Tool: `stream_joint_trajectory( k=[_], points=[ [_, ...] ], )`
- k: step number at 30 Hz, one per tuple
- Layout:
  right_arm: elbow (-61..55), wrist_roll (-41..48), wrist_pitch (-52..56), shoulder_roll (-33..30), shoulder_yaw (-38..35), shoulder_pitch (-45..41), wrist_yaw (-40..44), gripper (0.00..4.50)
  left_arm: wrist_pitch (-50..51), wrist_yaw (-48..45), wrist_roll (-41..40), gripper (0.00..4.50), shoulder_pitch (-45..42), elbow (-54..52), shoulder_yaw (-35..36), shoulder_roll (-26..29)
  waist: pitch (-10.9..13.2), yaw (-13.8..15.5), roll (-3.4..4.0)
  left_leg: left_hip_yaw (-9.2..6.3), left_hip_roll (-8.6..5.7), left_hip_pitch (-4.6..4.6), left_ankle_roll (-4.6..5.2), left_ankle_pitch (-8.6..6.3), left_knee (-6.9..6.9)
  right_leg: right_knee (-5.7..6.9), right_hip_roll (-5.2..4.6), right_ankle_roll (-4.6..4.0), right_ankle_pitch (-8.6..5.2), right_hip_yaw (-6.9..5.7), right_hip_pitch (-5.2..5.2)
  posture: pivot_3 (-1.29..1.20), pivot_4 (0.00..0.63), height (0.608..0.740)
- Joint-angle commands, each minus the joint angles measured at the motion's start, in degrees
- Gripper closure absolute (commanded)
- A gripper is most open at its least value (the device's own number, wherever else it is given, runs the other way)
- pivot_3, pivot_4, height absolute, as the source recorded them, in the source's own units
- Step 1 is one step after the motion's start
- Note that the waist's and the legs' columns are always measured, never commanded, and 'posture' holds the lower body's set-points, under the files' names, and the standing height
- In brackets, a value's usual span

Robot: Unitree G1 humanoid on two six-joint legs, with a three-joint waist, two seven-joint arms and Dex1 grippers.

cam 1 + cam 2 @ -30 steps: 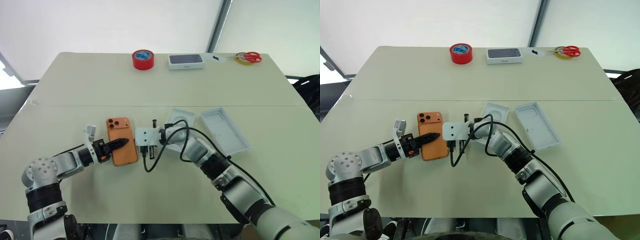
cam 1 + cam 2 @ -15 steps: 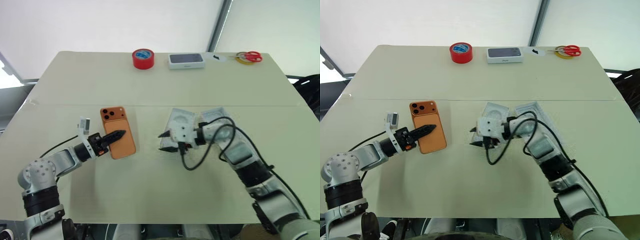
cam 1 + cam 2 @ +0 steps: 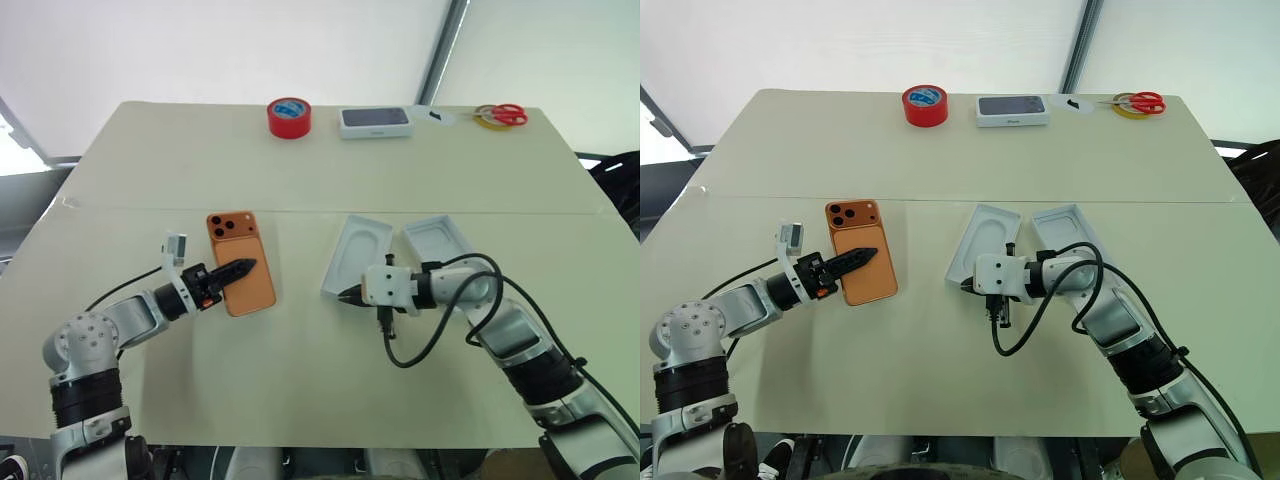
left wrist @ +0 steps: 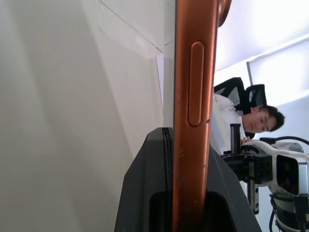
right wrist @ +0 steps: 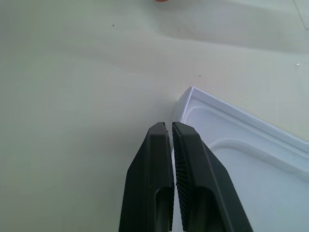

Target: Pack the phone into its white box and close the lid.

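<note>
this looks like an office or lab room set up for testing. a wide, plain cream worktop (image 3: 330,170) made of two joined panels stands before pale window blinds split by a dark frame post (image 3: 442,50). along its far edge lie a red roll of tape (image 3: 288,117) and red-handled scissors (image 3: 503,114). a black mesh office chair (image 4: 236,92) and a seated person in a white shirt (image 4: 227,125) show in the left wrist view.

Head pair overhead, wrist views close-up
</note>
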Motion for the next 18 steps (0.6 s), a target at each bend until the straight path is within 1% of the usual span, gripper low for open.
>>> stream_joint_trajectory(
  k=[1, 4, 6, 7, 8, 10, 11, 12, 18],
  points=[
    [-2.1, 1.2, 0.3, 0.3, -0.9, 0.0, -0.3, 4.4, -0.4, -1.1, -2.1, 4.5, -1.2, -0.7, 0.5, 1.0, 0.0, 0.3, 0.0, 0.0, 0.0, 0.0, 0.0, 0.0, 0.01, 0.0, 0.0, 0.0, 0.0, 0.0, 0.0, 0.0, 0.15, 0.74],
    [-3.4, 4.5, 3.9, 0.8, -1.7, 0.0, 0.5, 4.4, -0.4, -1.1, -2.4, 4.5, -0.9, -0.8, 0.5, 1.2, 0.0, 0.6, 0.0, 0.0, 0.0, 0.0, 0.0, 0.0, 0.01, 0.0, 0.0, 0.0, 0.0, 0.0, -0.01, 0.0, 0.15, 0.74],
    [-4.7, 7.0, 6.4, 0.8, -2.3, -0.1, 1.4, 3.88, -0.4, -0.8, -2.5, 4.5, -0.7, -0.9, 0.6, 1.1, 0.0, 0.7, -0.01, 0.0, 0.0, 0.0, 0.0, 0.0, 0.01, 0.0, 0.0, 0.0, 0.0, 0.0, 0.0, 0.0, 0.15, 0.74],
    [-4.9, 7.0, 6.8, 0.9, -2.3, -0.2, 1.0, 3.53, -0.1, -0.8, -2.9, 4.5, -0.6, -0.8, 0.8, 1.1, 0.0, 0.7, -0.01, 0.0, 0.01, 0.0, 0.01, 0.0, 0.01, 0.0, 0.0, 0.0, 0.0, 0.0, 0.0, 0.0, 0.15, 0.74],
    [-5.1, 6.8, 7.1, 0.7, -2.2, -0.2, 0.6, 3.08, 0.1, -0.8, -3.2, 4.5, -0.5, -0.7, 0.9, 1.1, 0.0, 0.7, -0.01, 0.0, 0.01, 0.0, 0.01, 0.0, 0.02, 0.0, 0.0, 0.0, 0.0, 0.0, 0.0, 0.0, 0.15, 0.74],
    [-5.4, 6.9, 6.8, 0.5, -2.0, -0.2, 0.5, 2.01, 0.0, -0.8, -3.2, 4.5, -0.3, -0.8, 0.9, 1.2, 0.0, 0.8, -0.01, -0.01, 0.0, 0.0, 0.01, 0.0, 0.03, 0.0, 0.0, 0.0, 0.0, 0.0, 0.01, 0.0, 0.15, 0.74],
    [-5.5, 6.9, 6.6, 0.4, -1.9, -0.2, 0.5, 1.56, -0.1, -0.7, -3.2, 4.5, -0.3, -0.9, 0.9, 1.2, 0.0, 0.8, -0.01, -0.01, 0.0, 0.0, 0.01, 0.0, 0.04, 0.0, 0.0, 0.0, 0.0, 0.0, 0.01, 0.0, 0.15, 0.74],
    [-5.3, 6.4, 6.7, 0.3, -1.7, -0.2, 0.2, 1.0, -0.1, -0.7, -3.1, 4.5, -0.3, -0.9, 0.8, 1.3, 0.0, 0.8, -0.01, -0.01, 0.0, 0.0, 0.02, -0.01, 0.04, 0.0, 0.0, 0.0, 0.0, 0.0, 0.01, 0.0, 0.15, 0.74],
    [-3.5, 2.2, 4.4, -1.4, 0.0, 0.9, -0.6, 1.0, -0.3, -0.7, -2.8, 4.5, -0.1, -0.9, 0.6, 1.3, 0.0, 0.8, -0.01, -0.01, 0.0, 0.0, 0.01, 0.0, 0.04, 0.0, 0.0, 0.0, 0.0, 0.0, 0.01, 0.0, 0.15, 0.74]
  ],
)
